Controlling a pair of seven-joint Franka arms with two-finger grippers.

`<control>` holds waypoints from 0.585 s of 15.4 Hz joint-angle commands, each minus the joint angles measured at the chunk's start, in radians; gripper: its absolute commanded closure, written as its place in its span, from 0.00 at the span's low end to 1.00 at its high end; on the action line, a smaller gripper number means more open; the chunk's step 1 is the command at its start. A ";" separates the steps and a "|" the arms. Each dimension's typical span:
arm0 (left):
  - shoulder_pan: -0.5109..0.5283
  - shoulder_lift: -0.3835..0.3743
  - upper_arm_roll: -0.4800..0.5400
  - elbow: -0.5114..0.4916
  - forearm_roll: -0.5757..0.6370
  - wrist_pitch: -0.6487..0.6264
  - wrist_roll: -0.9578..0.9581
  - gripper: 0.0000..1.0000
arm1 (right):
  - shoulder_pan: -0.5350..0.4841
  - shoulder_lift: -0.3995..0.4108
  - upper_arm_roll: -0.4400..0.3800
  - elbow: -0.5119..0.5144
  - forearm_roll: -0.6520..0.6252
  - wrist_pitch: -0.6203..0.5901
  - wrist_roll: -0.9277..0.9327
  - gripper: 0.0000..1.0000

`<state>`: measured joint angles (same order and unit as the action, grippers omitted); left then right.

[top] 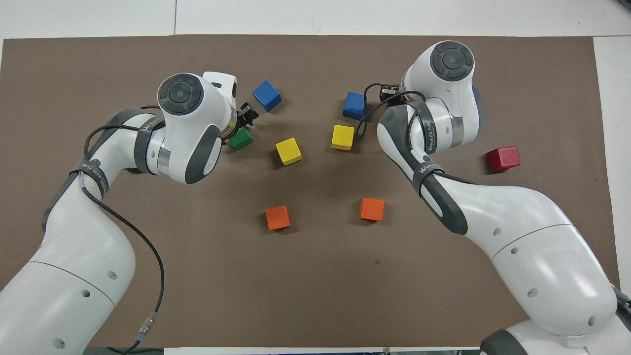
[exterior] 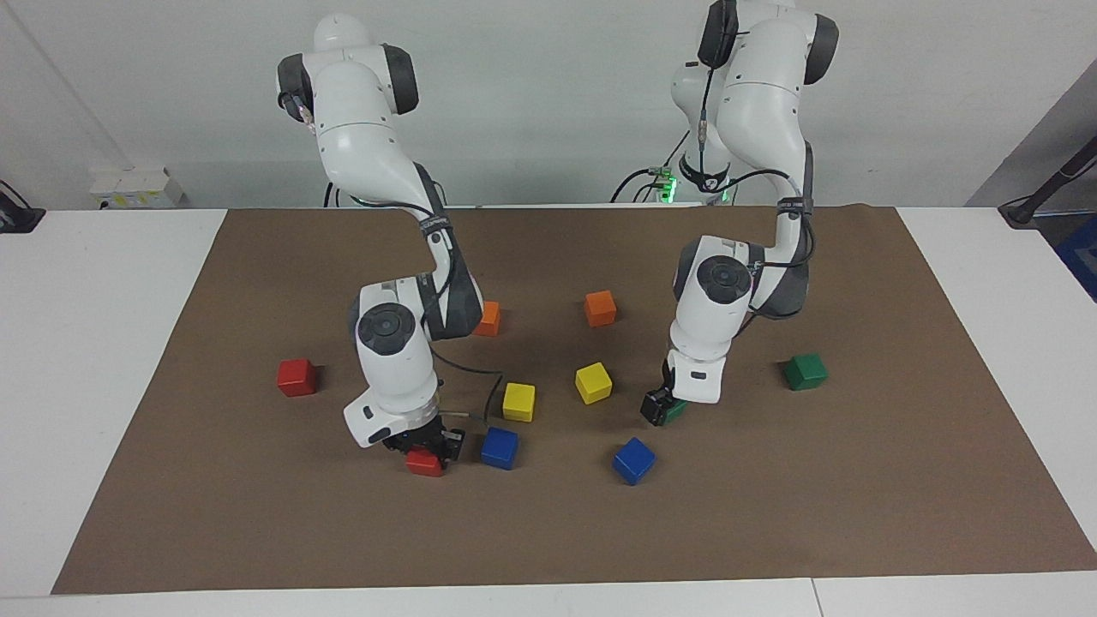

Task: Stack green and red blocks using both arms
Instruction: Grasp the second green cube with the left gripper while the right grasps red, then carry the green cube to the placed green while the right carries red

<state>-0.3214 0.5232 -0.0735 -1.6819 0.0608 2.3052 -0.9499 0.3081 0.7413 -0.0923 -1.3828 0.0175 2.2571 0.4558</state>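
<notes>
The right gripper (exterior: 426,447) clasps a bright red cube (exterior: 425,463) toward the table's edge farthest from the robots; the left gripper (exterior: 664,406) is closing on a dark green cube (exterior: 674,410) mid-table.

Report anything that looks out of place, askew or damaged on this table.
Nothing stands out. The cubes sit flat and apart on the brown mat. The right gripper is at a red block, the left gripper at a green block.
</notes>
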 commanded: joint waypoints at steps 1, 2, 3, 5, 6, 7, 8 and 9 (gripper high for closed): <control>-0.028 -0.043 0.014 -0.062 0.043 0.023 -0.056 0.23 | -0.009 -0.031 0.003 -0.005 -0.005 -0.028 0.001 1.00; -0.034 -0.043 0.015 -0.062 0.054 0.023 -0.084 0.23 | -0.021 -0.046 0.003 -0.015 -0.008 -0.043 -0.018 1.00; -0.034 -0.045 0.014 -0.062 0.069 0.023 -0.096 0.23 | -0.026 -0.080 0.002 -0.030 -0.010 -0.069 -0.076 1.00; -0.042 -0.045 0.015 -0.070 0.082 0.022 -0.118 0.39 | -0.072 -0.188 0.002 -0.132 -0.010 -0.099 -0.211 1.00; -0.042 -0.046 0.015 -0.070 0.082 0.014 -0.122 0.79 | -0.101 -0.262 0.002 -0.219 -0.010 -0.097 -0.291 1.00; -0.042 -0.048 0.018 -0.065 0.082 -0.013 -0.122 1.00 | -0.127 -0.340 0.002 -0.325 -0.010 -0.082 -0.389 1.00; -0.042 -0.049 0.026 -0.046 0.103 -0.094 -0.119 1.00 | -0.159 -0.403 0.002 -0.416 -0.007 -0.056 -0.457 1.00; -0.033 -0.055 0.024 0.006 0.153 -0.177 -0.107 1.00 | -0.200 -0.452 0.003 -0.483 -0.007 -0.030 -0.498 1.00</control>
<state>-0.3488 0.5130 -0.0685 -1.6928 0.1414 2.2506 -1.0412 0.1772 0.4716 -0.1067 -1.6092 0.0136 2.1571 0.0712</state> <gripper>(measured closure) 0.454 0.449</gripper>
